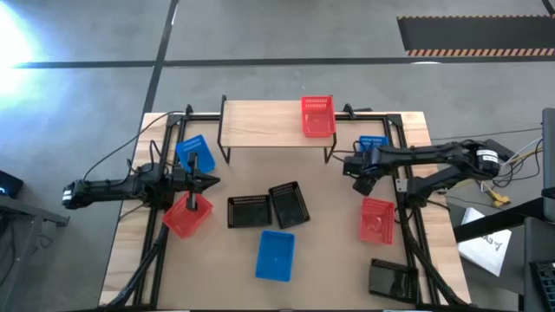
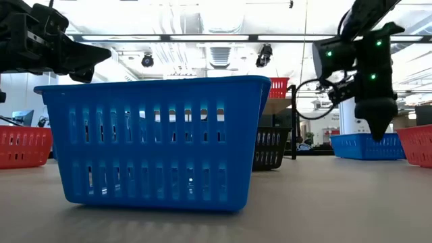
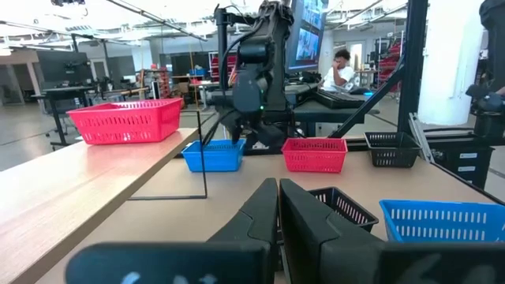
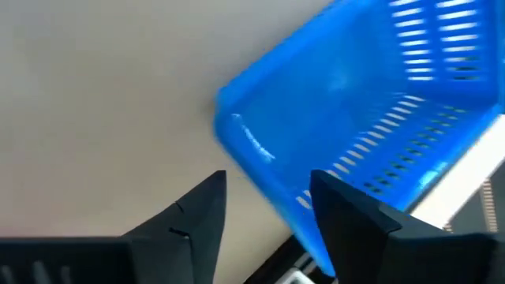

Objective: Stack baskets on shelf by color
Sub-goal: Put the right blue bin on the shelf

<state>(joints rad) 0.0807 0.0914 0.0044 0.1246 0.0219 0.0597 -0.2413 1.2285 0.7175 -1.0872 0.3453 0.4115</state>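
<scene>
On the shelf [image 1: 260,126] one red basket [image 1: 317,115] stands at the right end. Other baskets rest on the table: blue [image 1: 192,152] and red [image 1: 186,215] at the left, two black [image 1: 249,211] [image 1: 289,204] and a blue one [image 1: 276,255] in the middle, red [image 1: 376,219] and black [image 1: 390,279] at the right. My right gripper [image 4: 264,197] is open and points steeply down over a corner of another blue basket [image 4: 355,118] beside the shelf's right legs, one finger [image 4: 351,221] in front of its wall; no touch shows. My left gripper [image 3: 278,213] is shut and level, at the table's left.
A black frame of rails [image 1: 401,147] runs round the work area, close to the blue basket under my right arm. The shelf's thin black legs [image 1: 329,154] stand just left of that basket. Bare tabletop [image 1: 329,251] lies in front of the shelf.
</scene>
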